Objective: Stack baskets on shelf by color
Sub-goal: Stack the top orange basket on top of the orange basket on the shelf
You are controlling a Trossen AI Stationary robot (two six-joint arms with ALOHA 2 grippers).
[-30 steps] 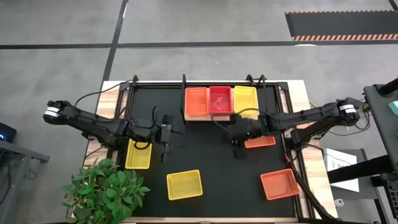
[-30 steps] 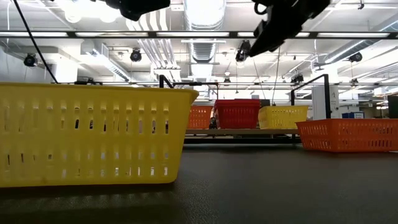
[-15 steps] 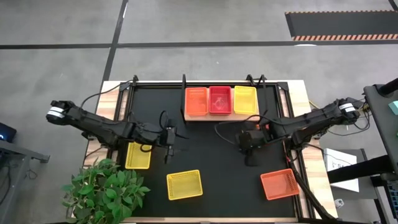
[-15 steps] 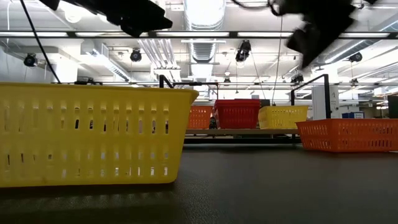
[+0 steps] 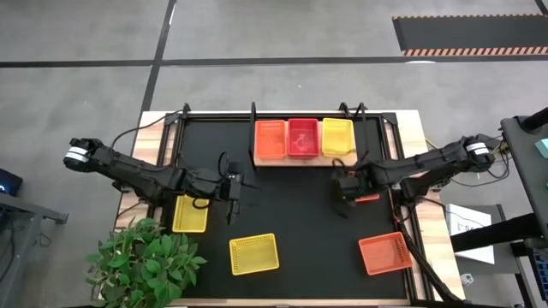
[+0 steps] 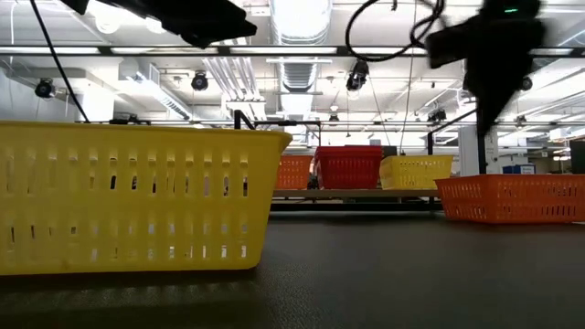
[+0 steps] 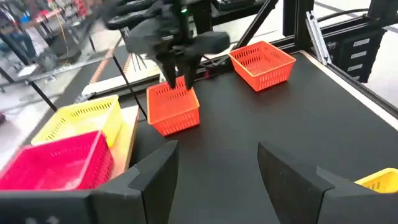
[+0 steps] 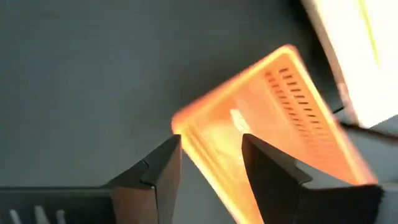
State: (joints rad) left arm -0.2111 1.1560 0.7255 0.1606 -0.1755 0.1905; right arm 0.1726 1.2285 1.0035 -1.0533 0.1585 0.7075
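**Inspector A:** Starting at the left edge of the black mat (image 5: 282, 222): one yellow basket (image 5: 190, 213) lies flat near the mat's left border, partly under the left arm, just beyond the potted plant (image 5: 145, 257). The left gripper (image 5: 229, 190) hangs over bare mat just right of that basket, fingers (image 7: 155, 177) spread wide, nothing between them.

**Inspector B:** Confirmed. Next item along?

**Inspector A:** A second yellow basket (image 5: 253, 253) sits near the front of the mat, well apart from the first. At the back stands the shelf (image 5: 257, 160), its wooden board carrying three baskets side by side: an orange basket (image 5: 271, 139), a red-pink basket (image 5: 302, 137) and a yellow shelf basket (image 5: 337, 137), touching or nearly so.

**Inspector B:** And the right arm?

**Inspector A:** The right gripper (image 5: 345, 190) is right of centre, directly over a loose orange basket (image 7: 173, 109) on the mat, just in front of the shelf's right end. Its fingers (image 8: 158, 171) stand apart on either side of one basket wall. I cannot tell whether they touch it. The basket looks to rest on the mat, not lifted.

**Inspector B:** Anything further right?

**Inspector A:** One last orange basket (image 5: 384, 253) at the front right corner, upright, apart from everything else.
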